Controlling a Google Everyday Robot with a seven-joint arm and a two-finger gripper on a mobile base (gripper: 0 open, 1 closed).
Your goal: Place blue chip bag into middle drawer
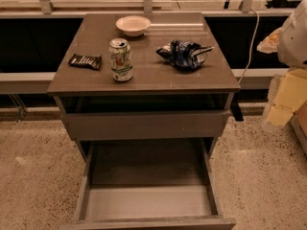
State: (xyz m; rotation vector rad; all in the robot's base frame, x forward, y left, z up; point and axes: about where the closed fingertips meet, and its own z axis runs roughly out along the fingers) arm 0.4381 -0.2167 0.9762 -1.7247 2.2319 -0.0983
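The blue chip bag [184,53] lies crumpled on the right side of the cabinet top [148,78], dark blue foil with white markings. The middle drawer [82,190] is pulled out wide below a shut front panel [144,125]; its pale grey floor is bare. My gripper [278,114] hangs at the right edge of the view, beside the cabinet's right side, higher than the top and well apart from the bag. It holds nothing that I can see.
A green-and-white soda can [121,60] stands upright left of centre on the top. A flat black candy wrapper [85,61] lies at the left edge. A white bowl [133,25] sits at the back. My white arm [295,32] is at the upper right. The floor is speckled.
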